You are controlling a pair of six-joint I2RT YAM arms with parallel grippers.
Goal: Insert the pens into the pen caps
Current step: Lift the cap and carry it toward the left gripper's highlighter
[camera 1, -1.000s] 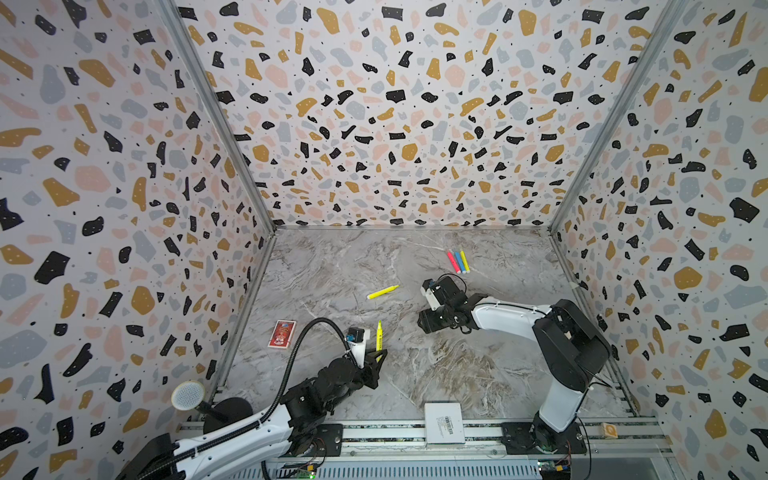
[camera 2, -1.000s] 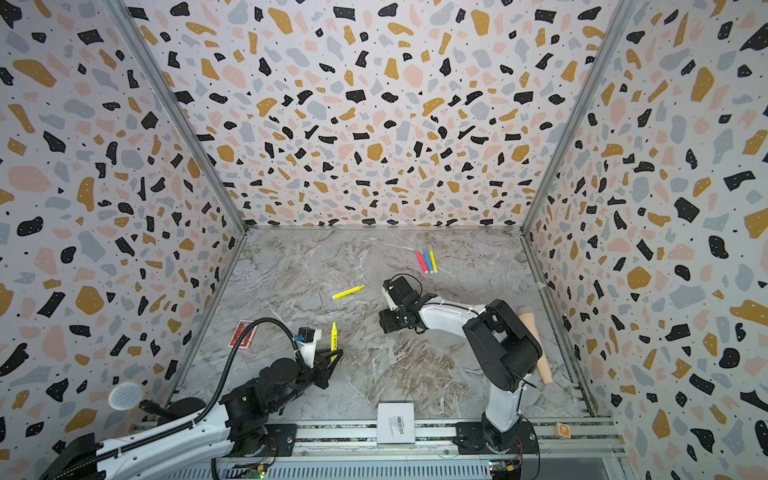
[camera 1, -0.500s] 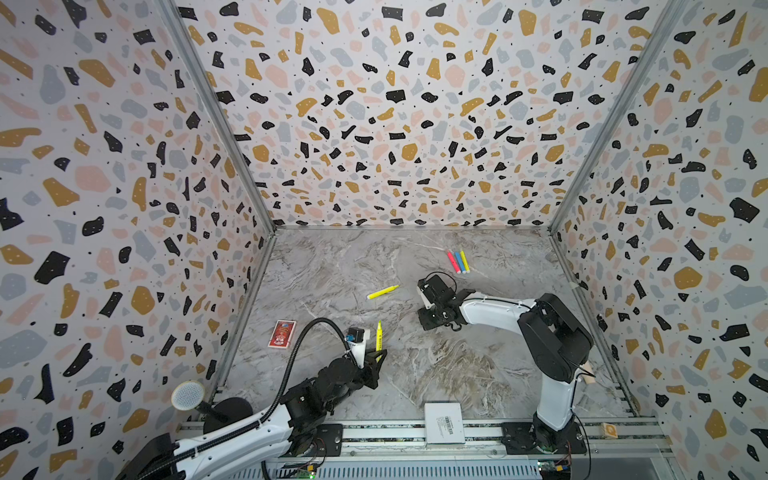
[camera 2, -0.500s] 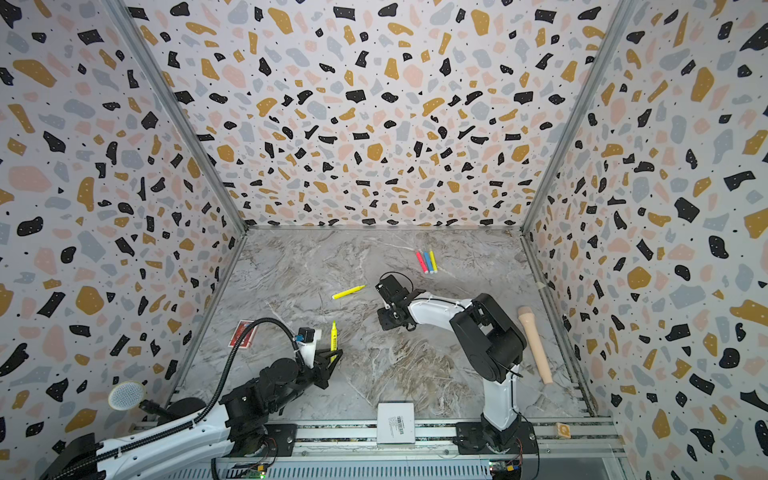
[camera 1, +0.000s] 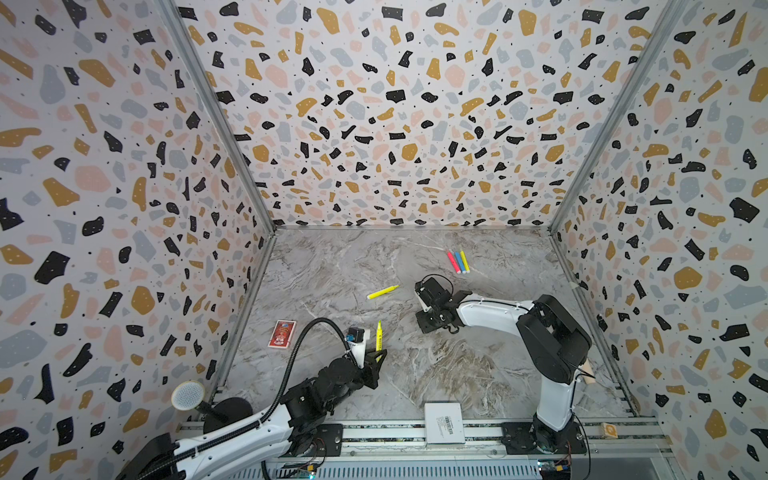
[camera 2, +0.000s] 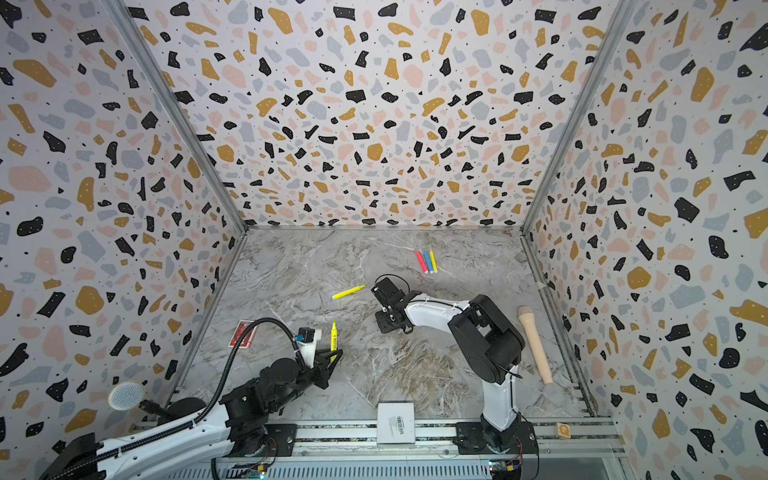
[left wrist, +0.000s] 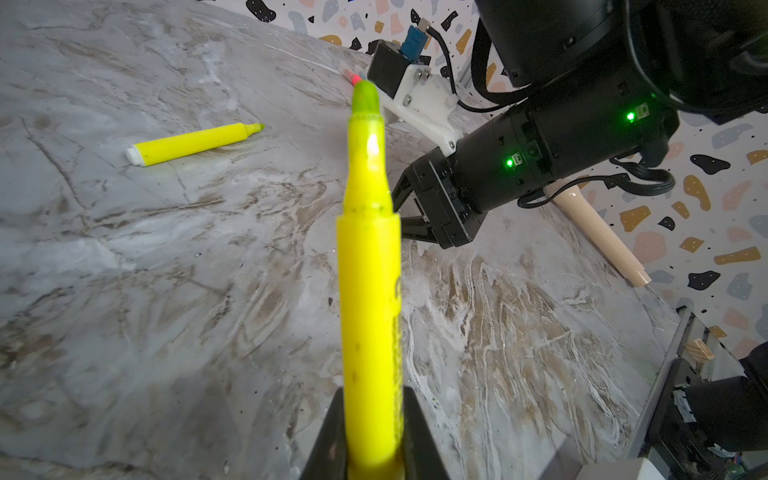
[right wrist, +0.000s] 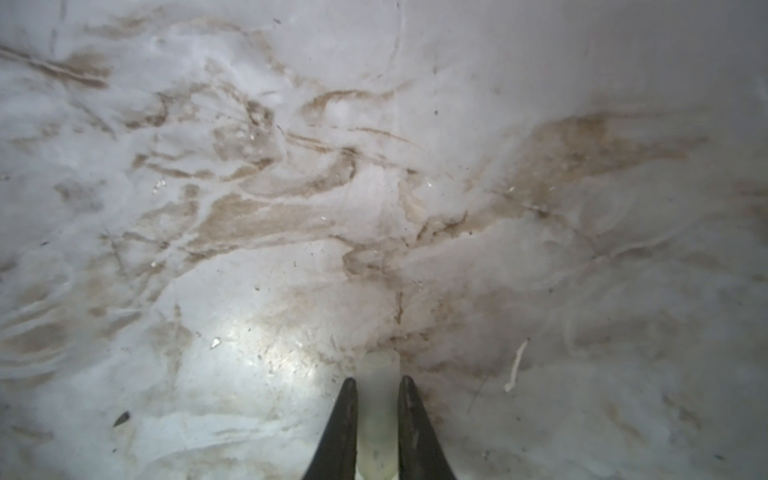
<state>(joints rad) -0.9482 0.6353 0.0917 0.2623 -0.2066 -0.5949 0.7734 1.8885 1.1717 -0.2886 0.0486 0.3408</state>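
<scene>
1. The held pen (left wrist: 370, 291) stands nearly upright in the left gripper (left wrist: 370, 392), whose jaws clamp its lower barrel; the bare tip points up, above the near left part of the table (camera 1: 332, 266)
2. The cap (right wrist: 378, 365), a clear tube, sits between the closed jaws of the right gripper (right wrist: 377, 380), which points down at mid-table; we cannot tell whether the cap is clear of the surface
3. We judge the step in hand to be the cap pick-up for this pen; mating has not begun, as the two grippers are well apart
4. The next move, in our judgement: lift the cap, turn its open end toward the tip, bring both onto one axis, then press until seated. We cannot tell which end of the cap is open
5. The loose pen (camera 1: 382, 292) lies uncapped on the table, behind the gap between the grippers. The pink pen (camera 1: 452, 262), blue pen (camera 1: 458, 262) and yellow pen (camera 1: 464, 262) lie side by side farther back; whether they are capped we cannot tell
6. A card (camera 1: 282, 333) lies near the left wall, a handle (camera 2: 535, 345) along the right wall, a box (camera 1: 444, 422) on the front rail. None stands between the grippers; only the loose pen is near enough for a low sweep to knock it
</scene>
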